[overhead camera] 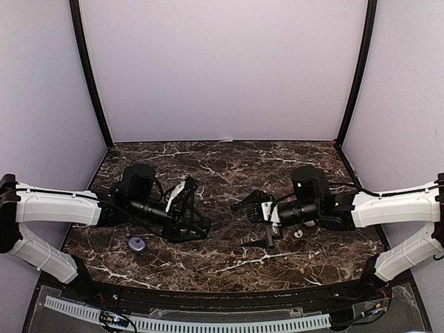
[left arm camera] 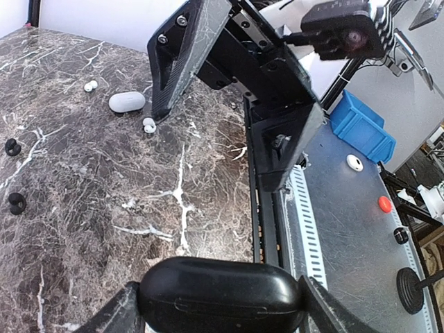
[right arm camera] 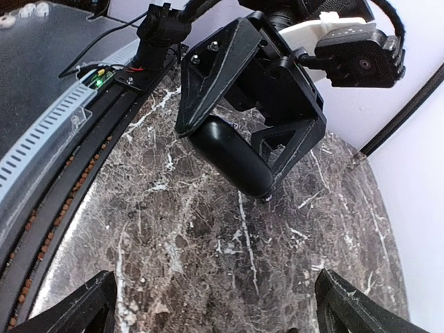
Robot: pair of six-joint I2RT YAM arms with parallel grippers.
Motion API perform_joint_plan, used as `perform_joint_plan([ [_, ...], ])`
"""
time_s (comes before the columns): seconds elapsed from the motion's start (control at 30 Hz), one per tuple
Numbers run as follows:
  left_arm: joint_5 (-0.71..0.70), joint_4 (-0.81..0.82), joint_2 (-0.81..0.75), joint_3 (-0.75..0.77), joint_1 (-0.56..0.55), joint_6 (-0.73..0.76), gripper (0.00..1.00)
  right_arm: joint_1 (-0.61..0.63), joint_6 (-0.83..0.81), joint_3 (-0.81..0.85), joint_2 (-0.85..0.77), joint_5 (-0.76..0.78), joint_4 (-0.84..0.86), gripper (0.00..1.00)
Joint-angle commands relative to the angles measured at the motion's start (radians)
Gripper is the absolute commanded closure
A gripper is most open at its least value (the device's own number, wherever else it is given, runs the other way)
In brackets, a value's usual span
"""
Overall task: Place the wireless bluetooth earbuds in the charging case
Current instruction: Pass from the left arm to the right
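The dark marble table (overhead camera: 229,263) carries everything, and the two arms meet over its middle, gripper facing gripper. The left gripper (right arm camera: 232,163) pinches the black charging case (left arm camera: 218,293) by its rounded ends, and the case's lid looks closed, with only a thin seam showing. The right gripper (right arm camera: 215,291) stands with its jaws spread wide and nothing between them, pointed at the case from just beside it. Beyond it a white charging case (left arm camera: 127,102) lies on the table, with the white earbuds (left arm camera: 149,125) on either side of it, one just beside it and one a little further off. The black earbuds (left arm camera: 16,202) lie apart from these on bare marble, well away from both grippers. The likely trouble is the case itself. It is smooth and rounded, so a push on the lid from the right gripper could twist it or pop it out of the left grip. The buds bring their own risk: they are tiny and glossy and could squirt from closing fingers. The black pair is also hard to pick out against the dark stone.
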Motion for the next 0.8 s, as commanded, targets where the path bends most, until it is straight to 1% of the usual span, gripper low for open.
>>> perform_joint_plan([
  [0.0, 0.053, 0.030, 0.005, 0.013, 0.007, -0.010, 0.45, 0.009, -0.204, -0.025, -0.016, 0.043, 0.101, 0.01],
  [0.17, 0.103, 0.028, 0.040, 0.035, 0.007, -0.009, 0.45, 0.012, -0.213, -0.010, -0.003, 0.008, 0.122, 0.01],
  [0.37, 0.170, 0.005, 0.093, 0.079, 0.007, -0.001, 0.45, 0.039, -0.258, 0.072, 0.045, -0.040, 0.040, 0.08],
  [0.53, 0.203, -0.023, 0.121, 0.107, 0.007, 0.011, 0.45, 0.063, -0.333, 0.169, 0.112, -0.061, -0.101, 0.19],
  [0.7, 0.230, -0.027, 0.140, 0.121, 0.006, 0.014, 0.45, 0.073, -0.340, 0.229, 0.173, -0.061, -0.139, 0.31],
  [0.73, 0.233, -0.028, 0.142, 0.123, 0.006, 0.013, 0.45, 0.074, -0.342, 0.233, 0.180, -0.063, -0.137, 0.34],
  [0.77, 0.235, -0.029, 0.144, 0.124, 0.006, 0.014, 0.45, 0.077, -0.342, 0.236, 0.186, -0.066, -0.134, 0.40],
])
